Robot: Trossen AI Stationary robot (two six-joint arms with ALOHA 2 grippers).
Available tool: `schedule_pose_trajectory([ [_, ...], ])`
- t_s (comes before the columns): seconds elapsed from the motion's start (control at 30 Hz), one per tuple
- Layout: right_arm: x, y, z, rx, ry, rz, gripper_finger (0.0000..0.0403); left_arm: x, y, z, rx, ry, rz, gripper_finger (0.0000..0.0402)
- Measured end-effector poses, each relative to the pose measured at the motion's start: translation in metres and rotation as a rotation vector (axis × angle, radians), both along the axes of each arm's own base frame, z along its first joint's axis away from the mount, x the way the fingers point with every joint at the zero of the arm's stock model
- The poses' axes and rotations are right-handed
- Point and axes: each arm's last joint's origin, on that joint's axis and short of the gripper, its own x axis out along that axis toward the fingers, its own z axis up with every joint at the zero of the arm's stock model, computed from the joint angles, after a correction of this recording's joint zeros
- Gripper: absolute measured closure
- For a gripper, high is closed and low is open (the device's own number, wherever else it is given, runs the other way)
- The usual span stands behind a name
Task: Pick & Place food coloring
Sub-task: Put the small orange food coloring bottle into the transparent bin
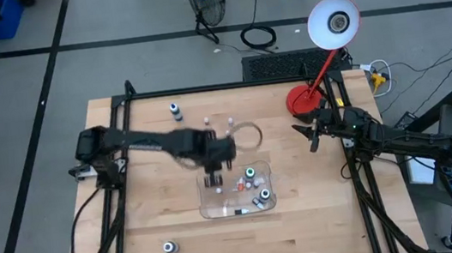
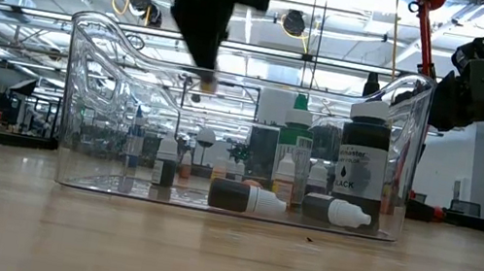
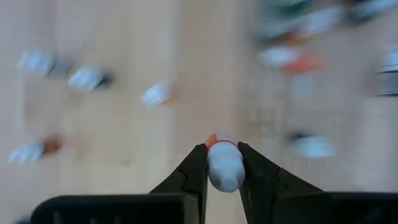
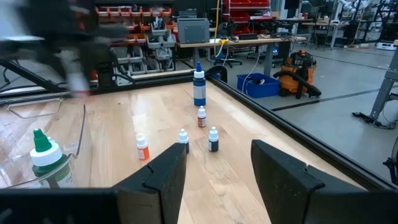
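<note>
The food coloring is a set of small bottles. Several lie or stand inside the clear tray (image 1: 259, 172), among them a black-labelled one (image 2: 361, 165) and a green-topped one (image 4: 43, 155). Others stand loose on the wooden table: a blue-capped one (image 1: 175, 109), one near the front edge (image 1: 169, 247), and tiny ones (image 4: 201, 116) beyond the tray. My left gripper (image 1: 213, 178) hangs over the tray's left side (image 2: 198, 74), shut on a tiny white-and-orange bottle (image 3: 224, 165). My right gripper (image 4: 217, 149) waits open at the table's right edge, touching nothing. My left gripper pinches the tiny bottle's white upper part (image 3: 225, 174) between its two fingers (image 3: 193, 171), coming from above and pointing steeply down. The orange end (image 3: 213, 139) shows past the fingertips. The bottle is lifted clear, above the tray's rim (image 2: 206, 82).
A red-based desk lamp (image 1: 302, 100) stands at the table's far right corner, close to my right arm. The black frame rails (image 1: 229, 84) run around the table. Bare wood lies left of and in front of the tray.
</note>
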Motion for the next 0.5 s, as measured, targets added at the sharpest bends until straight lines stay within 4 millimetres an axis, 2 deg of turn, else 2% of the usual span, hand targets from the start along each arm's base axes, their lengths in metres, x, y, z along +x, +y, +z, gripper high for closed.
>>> schedule_pose_trajectory([
  [0.1, 0.0, 0.0, 0.0, 0.0, 0.001, -0.001, 0.0232, 0.002, -0.039, 0.014, -0.003, -0.054, -0.091, 0.0337],
  [0.23, 0.0, 0.0, 0.0, 0.0, 0.001, -0.001, 0.0232, 0.001, -0.072, 0.011, -0.003, -0.105, -0.147, 0.0337],
  [0.4, 0.0, 0.0, 0.0, 0.0, 0.001, 0.0, 0.0232, 0.004, -0.085, 0.005, 0.005, -0.132, -0.125, 0.0337],
  [0.5, 0.0, 0.0, 0.0, 0.0, 0.001, -0.001, 0.0232, 0.013, -0.086, -0.008, 0.002, -0.129, -0.137, 0.0337],
])
